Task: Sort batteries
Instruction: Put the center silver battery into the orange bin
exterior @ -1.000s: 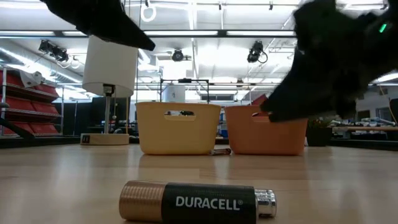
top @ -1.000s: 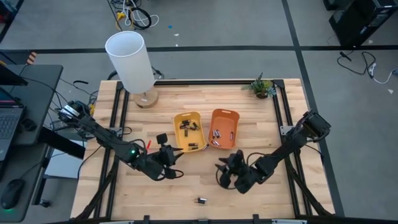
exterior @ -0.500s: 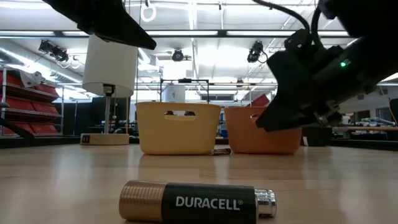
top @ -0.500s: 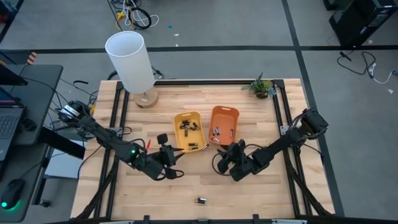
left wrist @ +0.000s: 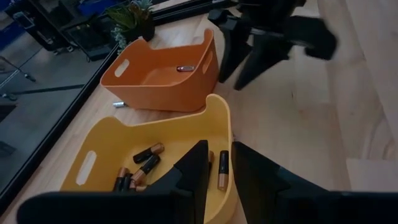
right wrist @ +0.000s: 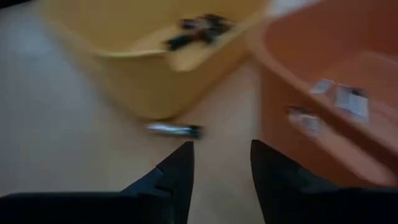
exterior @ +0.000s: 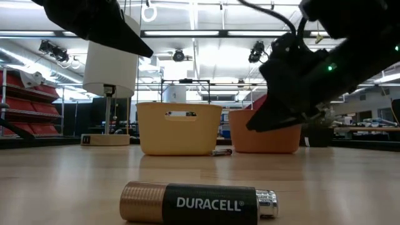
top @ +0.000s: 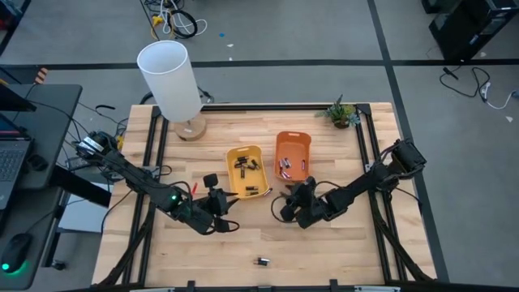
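Note:
One black-and-copper battery (exterior: 199,203) lies alone on the wood near the table's near edge (top: 261,261). A silvery battery (right wrist: 174,129) lies on the table at the near end of the yellow tray (top: 246,169), also in the low view (exterior: 222,152). The yellow tray holds several dark cells (left wrist: 146,163). The orange tray (top: 293,156) holds silvery cells (right wrist: 348,99). My right gripper (right wrist: 221,149) is open and hovers just on the near side of the two trays (top: 286,203). My left gripper (left wrist: 219,149) is nearly closed and waits on the near left side of the yellow tray (top: 220,203).
A white lamp (top: 172,81) stands at the table's far left and a small plant (top: 340,112) at the far right. Black frame rails (top: 366,154) run along the table's sides. Bare wood lies between the grippers and the near edge.
My right gripper has moved from the near right toward the far edge and left, coming close to the trays and the silvery battery. The orange tray now stands a little farther toward the far edge and straighter than before. The left arm has kept still.

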Action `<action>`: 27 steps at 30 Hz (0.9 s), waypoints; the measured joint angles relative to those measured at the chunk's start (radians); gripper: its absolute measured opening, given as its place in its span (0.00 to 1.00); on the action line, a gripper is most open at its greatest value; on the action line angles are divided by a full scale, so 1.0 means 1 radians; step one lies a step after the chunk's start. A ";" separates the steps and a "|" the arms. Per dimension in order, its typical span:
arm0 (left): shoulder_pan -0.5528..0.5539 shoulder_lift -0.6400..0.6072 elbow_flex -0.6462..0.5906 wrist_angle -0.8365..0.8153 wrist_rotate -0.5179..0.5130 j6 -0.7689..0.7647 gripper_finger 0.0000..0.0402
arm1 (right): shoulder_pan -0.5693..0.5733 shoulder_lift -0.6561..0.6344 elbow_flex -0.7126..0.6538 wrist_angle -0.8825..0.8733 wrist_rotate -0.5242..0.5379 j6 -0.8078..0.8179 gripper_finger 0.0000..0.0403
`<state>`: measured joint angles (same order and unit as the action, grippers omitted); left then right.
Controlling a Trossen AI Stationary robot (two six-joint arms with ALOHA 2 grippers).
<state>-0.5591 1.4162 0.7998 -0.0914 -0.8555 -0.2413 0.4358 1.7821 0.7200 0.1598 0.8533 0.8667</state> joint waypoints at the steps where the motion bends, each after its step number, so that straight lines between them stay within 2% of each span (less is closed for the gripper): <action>1: 0.001 0.000 0.000 0.000 0.000 0.000 0.21 | 0.000 0.000 0.000 0.028 -0.019 -0.038 0.38; 6: 0.001 0.000 0.000 -0.001 0.002 -0.003 0.21 | 0.022 0.000 0.000 0.066 -0.069 -0.097 0.51; 10: 0.001 0.000 0.000 -0.002 0.014 -0.003 0.21 | 0.069 0.000 0.000 0.066 -0.164 0.001 0.61; 12: 0.001 0.000 0.000 -0.011 0.015 -0.008 0.21 | 0.106 0.000 0.000 0.069 -0.174 0.053 0.62; 21: 0.003 0.000 0.000 -0.121 0.016 -0.103 0.21 | 0.262 0.000 0.001 -0.143 -0.161 0.193 0.56; 24: 0.003 0.000 0.000 -0.119 0.012 -0.106 0.21 | 0.280 0.019 -0.001 -0.114 -0.156 0.204 0.55; 27: 0.011 0.000 0.000 -0.094 -0.007 -0.104 0.21 | 0.261 0.088 0.000 -0.030 -0.085 0.125 0.53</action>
<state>-0.5476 1.4158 0.7998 -0.1849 -0.8625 -0.3448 0.6964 1.8701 0.7205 0.1297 0.7680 0.9912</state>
